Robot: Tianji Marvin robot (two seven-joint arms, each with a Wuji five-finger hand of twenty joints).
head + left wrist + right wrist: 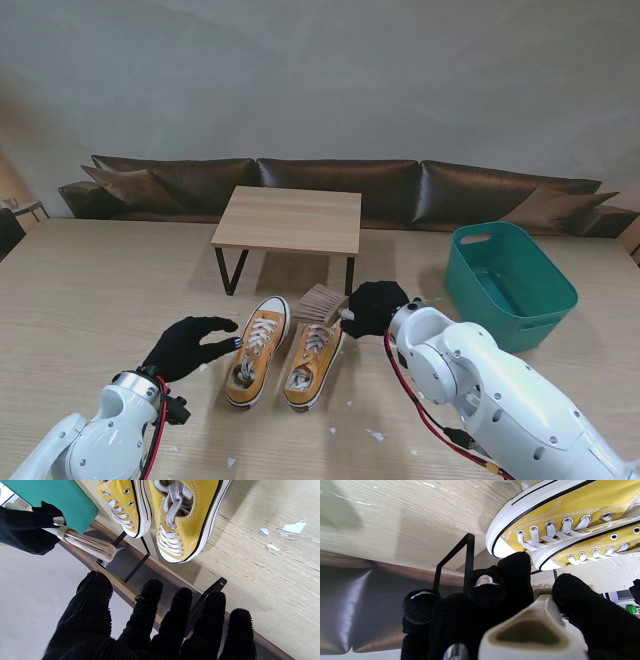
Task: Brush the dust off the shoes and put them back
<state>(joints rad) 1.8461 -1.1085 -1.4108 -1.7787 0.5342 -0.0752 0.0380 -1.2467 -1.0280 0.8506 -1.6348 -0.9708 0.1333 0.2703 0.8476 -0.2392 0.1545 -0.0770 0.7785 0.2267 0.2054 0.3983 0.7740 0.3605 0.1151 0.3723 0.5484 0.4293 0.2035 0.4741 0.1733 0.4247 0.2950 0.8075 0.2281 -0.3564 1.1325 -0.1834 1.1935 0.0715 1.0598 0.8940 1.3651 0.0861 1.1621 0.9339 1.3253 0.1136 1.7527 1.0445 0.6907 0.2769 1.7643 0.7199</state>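
- White scraps (375, 435) lie on the wooden table (90, 300), nearer to me than the shoes; whether they are brushed-off dust I cannot tell.
- The left hand (188, 345) hovers just left of the shoes with its fingers (147, 610) spread apart and nothing in its grasp.
- The pair of yellow shoes (283, 350) stands side by side, toes pointing away from me, laces untied.
- The right hand (373, 308) sits just right of the shoes' toes, fingers curled around the pale handle of the brush (320, 303).
- The brush's bristles fan out at the toe of the right-hand shoe; whether they touch it I cannot tell.
- Beyond the shoes stands the small wooden bench (290, 220), and a teal basket (515, 285) sits well to their right.
- My judgement: brushing is in hand or about to begin. Both shoes remain on the table, so finishing the brushing and putting them back are left.
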